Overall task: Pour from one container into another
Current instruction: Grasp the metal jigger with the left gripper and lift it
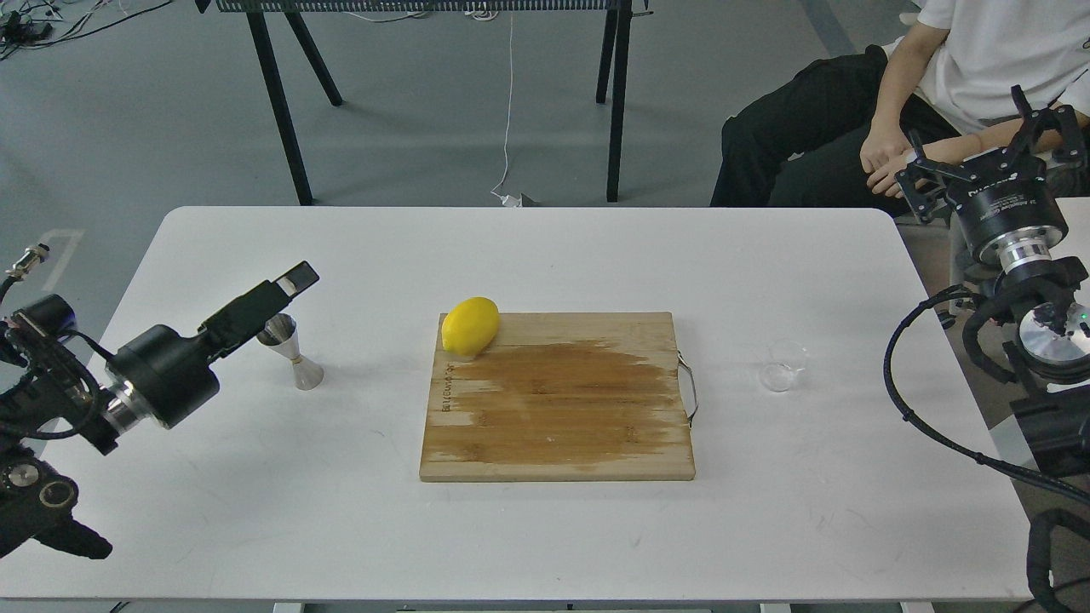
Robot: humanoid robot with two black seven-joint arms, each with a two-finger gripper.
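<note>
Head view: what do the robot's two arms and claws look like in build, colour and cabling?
Both arms are black with silver metal rings at the wrist joints. The left claw has flat, blocky black fingers. The right claw is an open black linkage frame on a round body bearing small pale lettering. Loose black cables loop beside each arm.

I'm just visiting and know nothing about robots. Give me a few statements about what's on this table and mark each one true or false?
1. The lemon lies on the far left corner of the wooden cutting board. True.
2. The clear cup stands on the cutting board. False: it stands on the white table, to the right of the board.
3. The steel jigger stands upright left of the board. True.
4. The right gripper holds the clear cup. False: it is raised past the table's right edge, far from the cup.
5. The left gripper is close to the jigger. True.
</note>
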